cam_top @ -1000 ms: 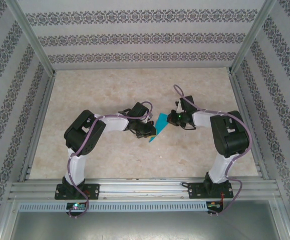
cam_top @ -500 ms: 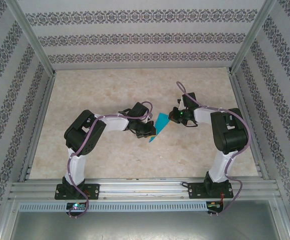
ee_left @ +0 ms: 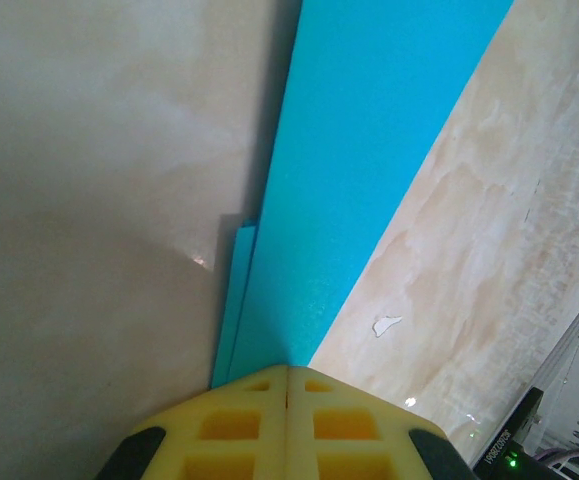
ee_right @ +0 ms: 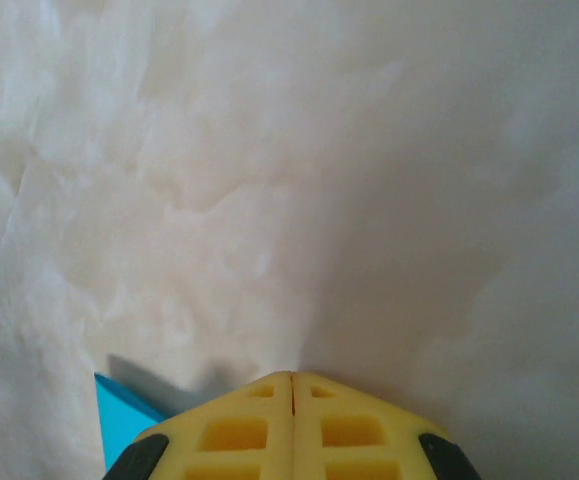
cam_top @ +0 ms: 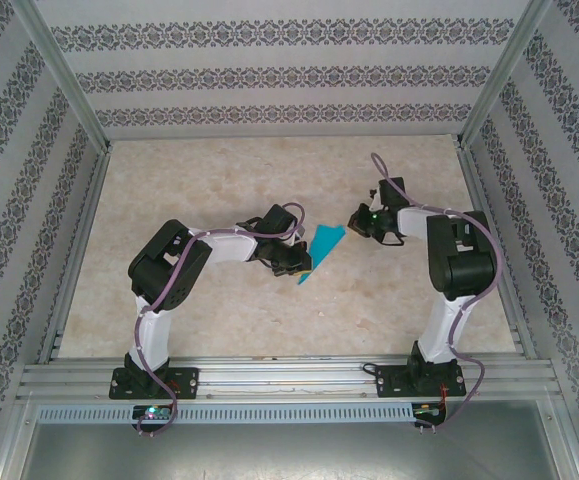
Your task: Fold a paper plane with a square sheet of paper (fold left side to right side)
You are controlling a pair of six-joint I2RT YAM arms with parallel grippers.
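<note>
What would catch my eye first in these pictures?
The bright turquoise paper, folded into a narrow pointed shape, lies at the middle of the pale marbled table. The left end effector has its shut yellow tips at one end; the right end effector, also shut, sits beside the other end.

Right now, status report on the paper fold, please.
Left gripper shut, tips on the paper at its narrow end. Right gripper shut, just off its wide corner. Paper flat, folded to a narrow wedge. Nothing in the way.

place: robot lab cell | aluminium frame (cam_top: 269, 376) | patterned wall panels (cam_top: 269, 75) (wallpaper-like) | marble-look tabletop (cam_top: 209, 185)
</note>
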